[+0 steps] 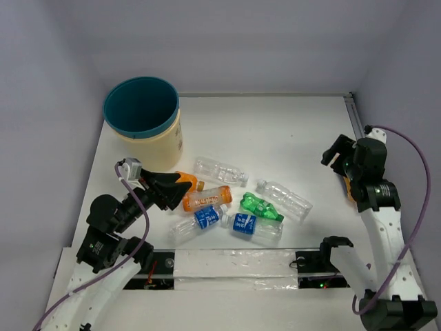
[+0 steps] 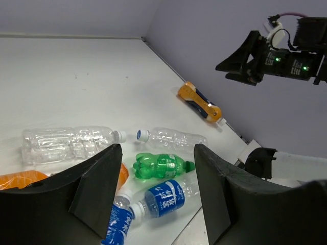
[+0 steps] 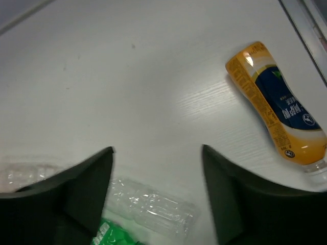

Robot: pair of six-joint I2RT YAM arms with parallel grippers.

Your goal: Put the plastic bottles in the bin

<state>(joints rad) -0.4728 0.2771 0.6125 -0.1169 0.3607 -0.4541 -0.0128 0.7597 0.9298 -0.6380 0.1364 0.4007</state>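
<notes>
Matte black fingers of the left gripper stood spread and empty just above the plastic bottles, a loose cluster lying on their sides near the front of the smooth white table: ribbed clear ones, a glossy green bottle, an orange bottle and two with blue labels. All lay outside the round bin, teal inside with a cream wall, upright at the far left corner. The right gripper, likewise spread and holding nothing, hung over the table's right side; only the wrist views clearly showed a waisted yellow bottle with a dark blue label by the right edge.
</notes>
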